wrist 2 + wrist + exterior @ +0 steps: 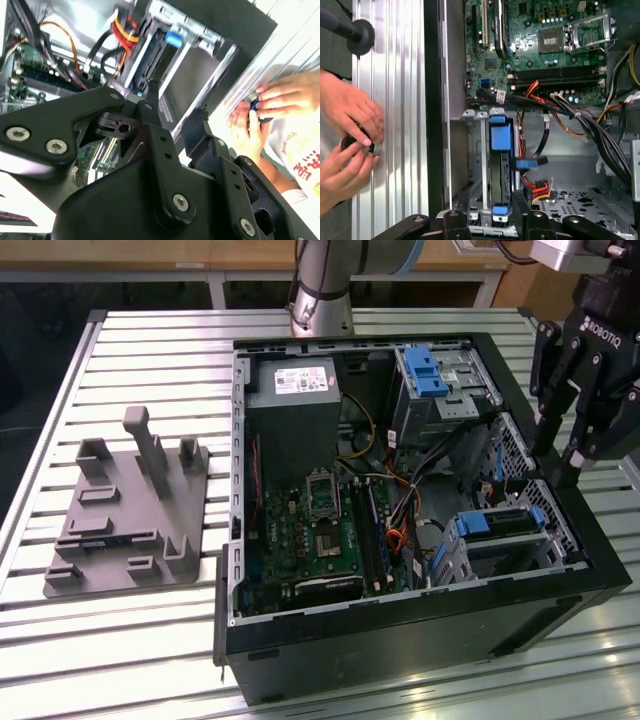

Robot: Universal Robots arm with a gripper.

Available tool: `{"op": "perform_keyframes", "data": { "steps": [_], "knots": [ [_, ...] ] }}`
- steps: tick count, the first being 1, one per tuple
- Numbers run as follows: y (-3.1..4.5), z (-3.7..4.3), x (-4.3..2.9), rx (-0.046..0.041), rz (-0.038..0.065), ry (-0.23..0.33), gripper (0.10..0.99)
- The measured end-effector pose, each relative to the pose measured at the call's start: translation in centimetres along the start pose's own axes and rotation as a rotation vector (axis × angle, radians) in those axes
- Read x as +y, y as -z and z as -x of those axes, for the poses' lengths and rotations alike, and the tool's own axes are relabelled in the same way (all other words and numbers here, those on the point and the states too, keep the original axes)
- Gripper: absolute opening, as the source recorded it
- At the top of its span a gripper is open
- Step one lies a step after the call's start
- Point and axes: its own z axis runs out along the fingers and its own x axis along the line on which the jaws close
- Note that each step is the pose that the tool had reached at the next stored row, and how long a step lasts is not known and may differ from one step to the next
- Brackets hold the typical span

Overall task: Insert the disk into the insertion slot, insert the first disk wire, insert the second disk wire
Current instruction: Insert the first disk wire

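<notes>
Disk in slot; claw spread, empty.
Gripper (pixel 562 468) at upper right of exterior view, over PC case (pixel 400 640) right wall; fingers apart, pinching nothing. Disk (pixel 505 522) w/ blue carrier lying in insertion slot (pixel 500 555), lower right of exterior view, inside case. Wire hookup at disk: cannot tell. In first wrist view, person's hands (pixel 350 110) on small round obj. (pixel 374 148) on slatted table (pixel 395 100) beside case.
</notes>
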Motion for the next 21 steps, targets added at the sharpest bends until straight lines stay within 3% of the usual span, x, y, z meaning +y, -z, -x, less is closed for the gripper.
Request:
{"op": "perform_keyframes", "data": {
  "steps": [5,8,13,21],
  "knots": [
    [-0.33,0.19,-0.11,0.0033,-0.013,-0.016,0.467],
    [-0.56,0.29,-0.11,0.0029,-0.007,-0.052,0.467],
    [-1.05,1.86,-0.08,0.0054,-0.010,-0.047,0.467],
    [-2.21,2.79,-0.16,0.0134,-0.015,-0.029,0.467]
  ]
}}
